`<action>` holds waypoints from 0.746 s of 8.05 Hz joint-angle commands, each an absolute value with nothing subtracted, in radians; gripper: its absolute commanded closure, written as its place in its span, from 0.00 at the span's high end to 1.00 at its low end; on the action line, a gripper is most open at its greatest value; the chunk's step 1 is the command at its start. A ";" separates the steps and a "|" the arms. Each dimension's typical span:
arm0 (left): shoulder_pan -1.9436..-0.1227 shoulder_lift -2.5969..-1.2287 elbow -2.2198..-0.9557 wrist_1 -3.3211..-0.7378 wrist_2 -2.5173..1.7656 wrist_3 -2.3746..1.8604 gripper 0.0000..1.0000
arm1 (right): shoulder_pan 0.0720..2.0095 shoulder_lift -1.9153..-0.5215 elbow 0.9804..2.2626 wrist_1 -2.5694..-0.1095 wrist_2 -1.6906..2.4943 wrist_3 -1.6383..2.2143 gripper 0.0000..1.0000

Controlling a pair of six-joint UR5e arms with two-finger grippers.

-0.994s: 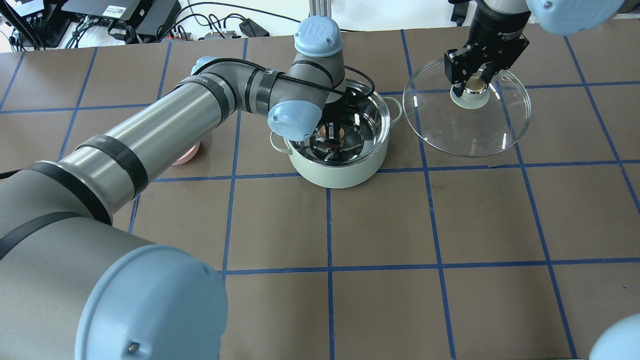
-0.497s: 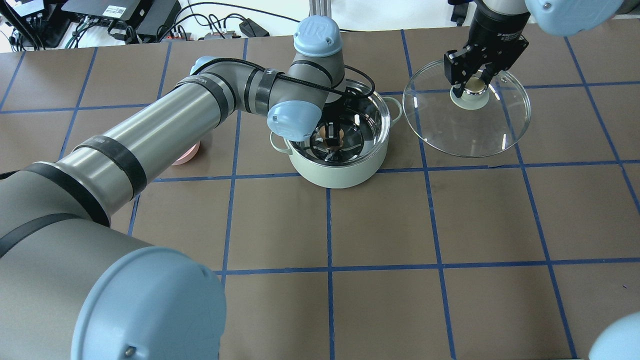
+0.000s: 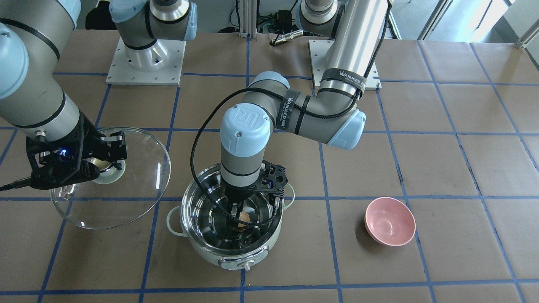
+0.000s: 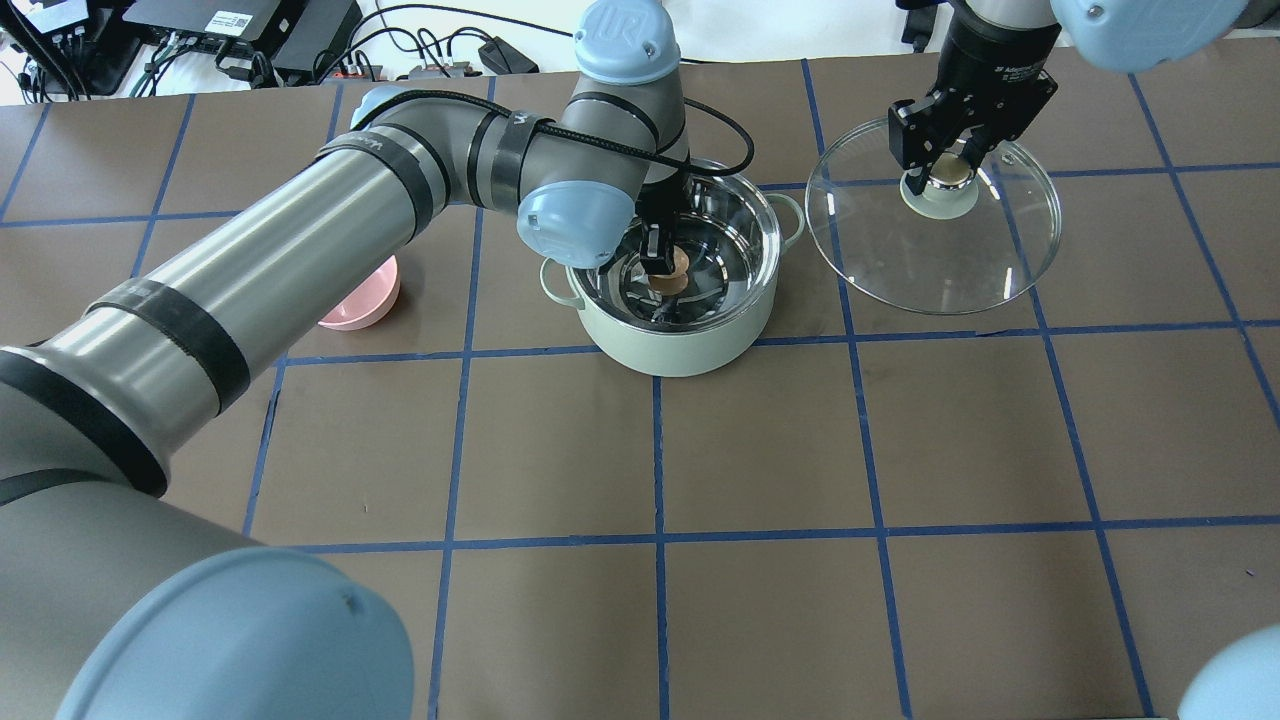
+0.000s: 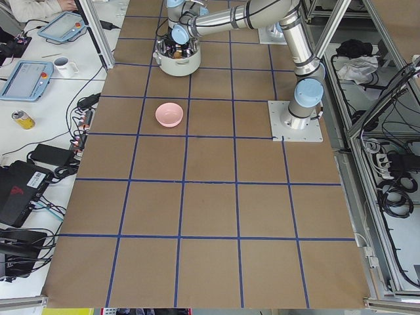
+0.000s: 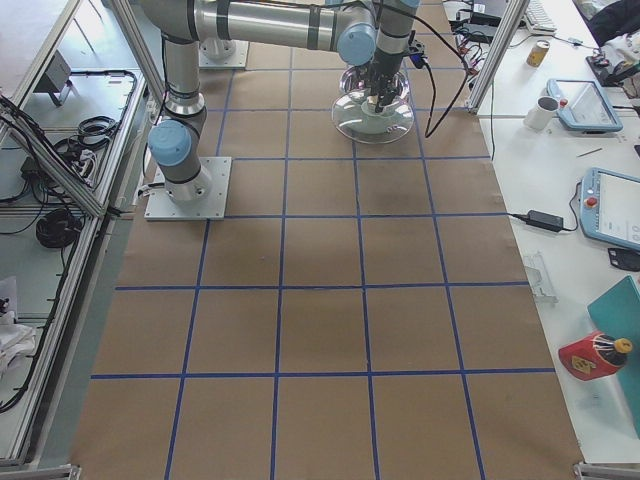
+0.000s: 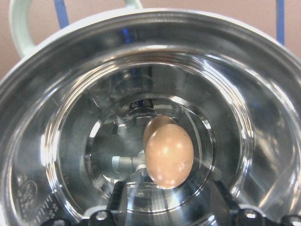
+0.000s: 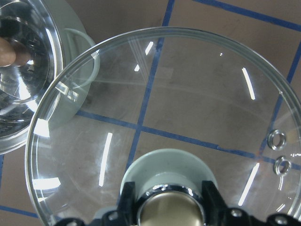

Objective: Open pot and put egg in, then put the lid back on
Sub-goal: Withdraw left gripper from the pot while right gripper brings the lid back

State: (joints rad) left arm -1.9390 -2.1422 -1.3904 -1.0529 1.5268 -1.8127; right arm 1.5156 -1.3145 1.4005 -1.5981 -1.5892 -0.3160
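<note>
The pale mint-green pot point(image 4: 680, 345) stands open in the middle of the table, also in the front view point(image 3: 236, 252). The tan-brown egg point(image 7: 169, 155) lies on its shiny steel bottom, and it shows in the overhead view point(image 4: 673, 265) and the front view point(image 3: 243, 217). My left gripper point(image 4: 655, 250) hangs inside the pot just above the egg, its jaws open and clear of it. My right gripper point(image 4: 945, 170) is shut on the knob of the clear glass lid point(image 4: 930, 250). It holds the lid in the air to the pot's right point(image 8: 188, 94).
A pink bowl point(image 4: 362, 300) sits on the table on the pot's left, partly under my left arm; it also shows in the front view point(image 3: 389, 221). Blue tape lines grid the brown table. Cables and boxes lie beyond the far edge.
My left arm has risen and drawn back a little; the egg stays on the pot's bottom and now shows clear of the fingers. The right gripper and lid have not moved.
</note>
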 commanded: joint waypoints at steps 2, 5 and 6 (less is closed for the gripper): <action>-1.918 -2.008 -1.382 -1.205 1.531 -1.732 0.67 | 1.534 -1.318 1.401 -1.591 -1.589 -0.245 0.00; -1.778 -1.880 -1.382 -1.356 1.529 -1.558 0.67 | 1.636 -1.318 1.396 -1.626 -1.582 -0.107 0.00; -1.710 -1.840 -1.382 -1.418 1.531 -1.463 0.68 | 1.681 -1.312 1.396 -1.659 -1.547 -0.062 0.00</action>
State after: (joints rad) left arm -1.8153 -1.9137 -1.3823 -1.3179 1.5298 -1.6014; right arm 1.6051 -1.3177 1.3975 -1.6114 -1.5836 -0.1539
